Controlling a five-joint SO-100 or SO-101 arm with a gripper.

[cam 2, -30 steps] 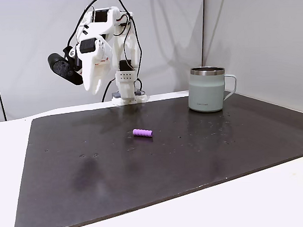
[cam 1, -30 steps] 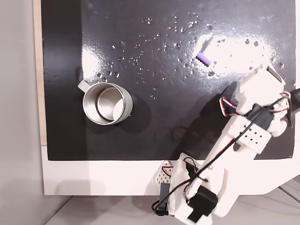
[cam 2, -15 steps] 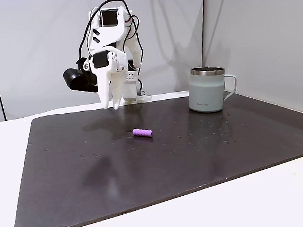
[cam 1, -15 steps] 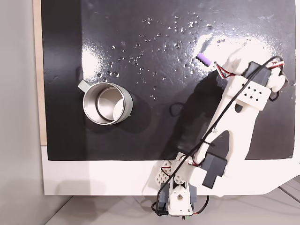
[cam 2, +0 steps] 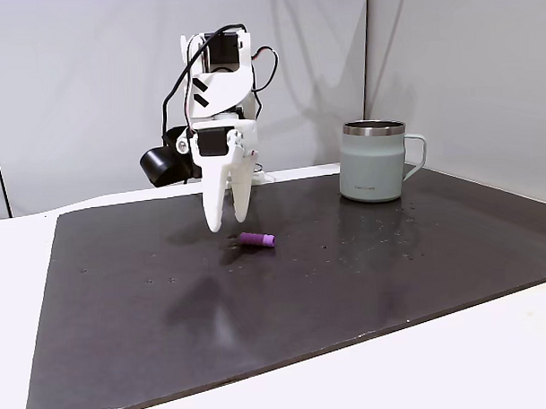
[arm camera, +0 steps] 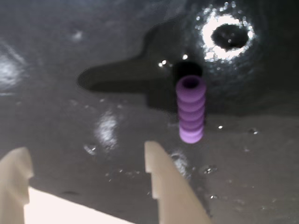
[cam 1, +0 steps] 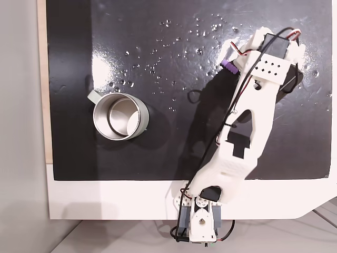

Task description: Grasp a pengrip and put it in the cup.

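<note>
The pincer [cam 2: 229,222] is hanging with its two white fingers [cam 2: 241,208] pointing down at the dark mat [cam 2: 348,292], tips just above the surface and spread apart with nothing between them. In the wrist view the pincer [arm camera: 86,161] is showing the same: one fingertip is sitting at the lower left edge, the other [arm camera: 156,163] is rising near the middle, and bare mat is lying in the gap. The pengrip [arm camera: 190,110], a purple ribbed tube, is lying flat on the mat just beyond and to the right of the nearer fingertip there, outside the gap, its open end pointing away from the pincer; it is not touching either finger. In the side fixed view the pengrip [cam 2: 257,239] is lying just right of and slightly farther from the camera than the fingertips, close beside them. In the top fixed view the arm [cam 1: 247,121] is stretching across the mat [cam 1: 158,79] and covering the pincer, with the pengrip [cam 1: 229,67] peeking out at the left edge of the arm's head. The cup [cam 2: 375,160] is standing upright well off to the right of the pincer in the side view, handle turned right; from above the cup [cam 1: 120,116] is sitting far to the left of the arm's head, handle toward the upper left, its inside looking empty.
</note>
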